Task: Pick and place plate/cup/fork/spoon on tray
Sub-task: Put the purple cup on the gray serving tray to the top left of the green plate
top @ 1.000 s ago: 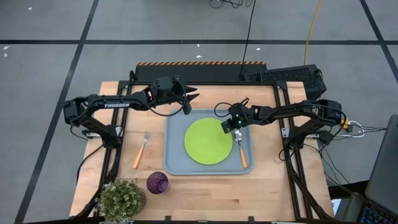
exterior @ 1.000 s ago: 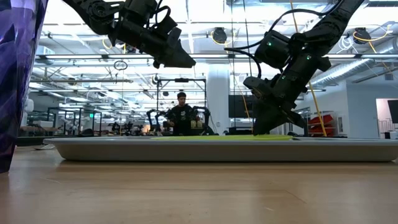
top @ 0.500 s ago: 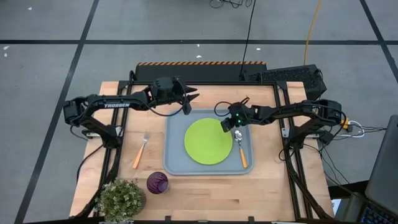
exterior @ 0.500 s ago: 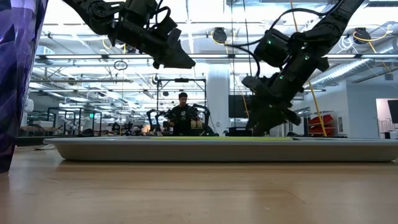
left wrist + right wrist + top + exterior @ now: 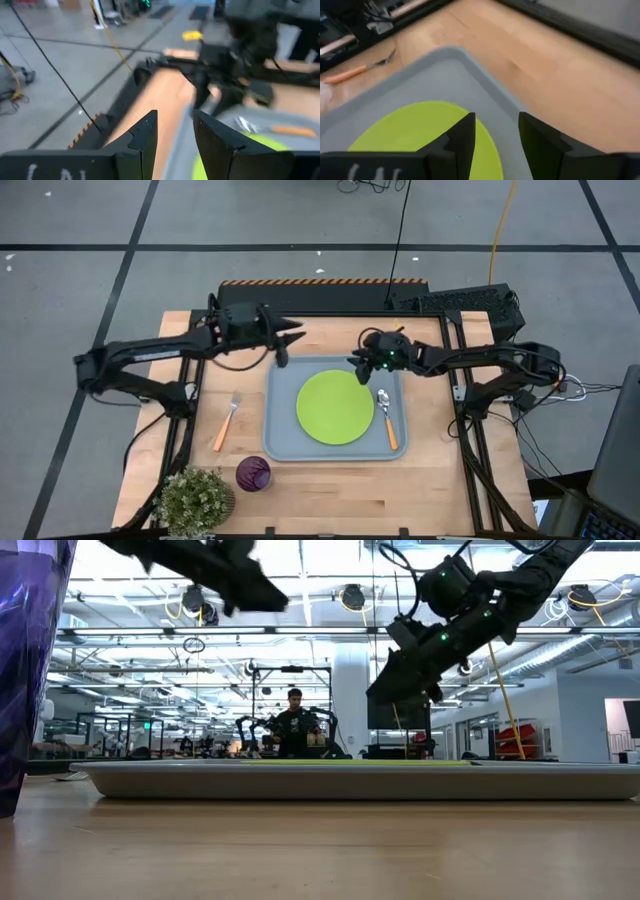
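The lime-green plate [image 5: 335,407] lies flat in the grey-blue tray [image 5: 276,442]. The orange-handled spoon [image 5: 387,420] lies on the tray floor to the right of the plate. The fork [image 5: 226,422] lies on the table left of the tray. The purple cup [image 5: 253,473] stands near the front edge. My right gripper [image 5: 357,363] hangs open and empty above the tray's far right part, over the plate's rim [image 5: 420,130]. My left gripper [image 5: 290,344] is open and empty in the air above the table beyond the tray's far left corner.
A small potted plant [image 5: 192,498] stands at the front left corner beside the cup. The low view shows the tray's rim [image 5: 350,780] and a person far behind the table [image 5: 292,730]. Bare wood lies to the right of the tray and in front of it.
My right gripper has risen from the spoon's bowl end and gone toward the table's far edge and a little left; the spoon stays lying on the tray. My left gripper has gone up and toward the table's left edge.
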### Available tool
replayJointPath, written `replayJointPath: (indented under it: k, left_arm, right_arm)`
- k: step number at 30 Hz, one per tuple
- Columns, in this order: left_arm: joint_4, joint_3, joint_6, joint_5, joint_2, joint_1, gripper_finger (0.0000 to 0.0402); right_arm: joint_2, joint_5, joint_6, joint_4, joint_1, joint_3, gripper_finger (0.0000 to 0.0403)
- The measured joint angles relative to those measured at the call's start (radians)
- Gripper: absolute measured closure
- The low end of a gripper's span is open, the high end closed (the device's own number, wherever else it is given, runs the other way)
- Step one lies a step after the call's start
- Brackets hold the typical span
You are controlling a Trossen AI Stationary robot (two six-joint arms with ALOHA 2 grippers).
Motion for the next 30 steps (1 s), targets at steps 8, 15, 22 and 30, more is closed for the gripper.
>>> replayJointPath:
  k: [8,15,22,30]
  left_arm:
    - [-0.582,0.112,-0.123,-0.037,-0.187,-0.079,0.0273]
    - [-0.989,0.388,-0.290,-0.054,-0.127,-0.247,0.0273]
    - [-1.268,0.579,-0.332,-0.084,0.046,-0.485,0.0273]
    - [-1.368,0.625,-0.552,-0.001,0.251,-0.682,0.0273]
  right_arm:
    - [-0.009,0.000,-0.102,-0.015,-0.002,-0.004,0.0259]
    - [-0.010,-0.001,-0.093,-0.005,-0.003,-0.036,0.0259]
    - [-0.010,-0.041,-0.044,-0.006,0.014,-0.056,0.0259]
    - [-0.010,-0.054,-0.044,-0.010,0.028,-0.058,0.0259]
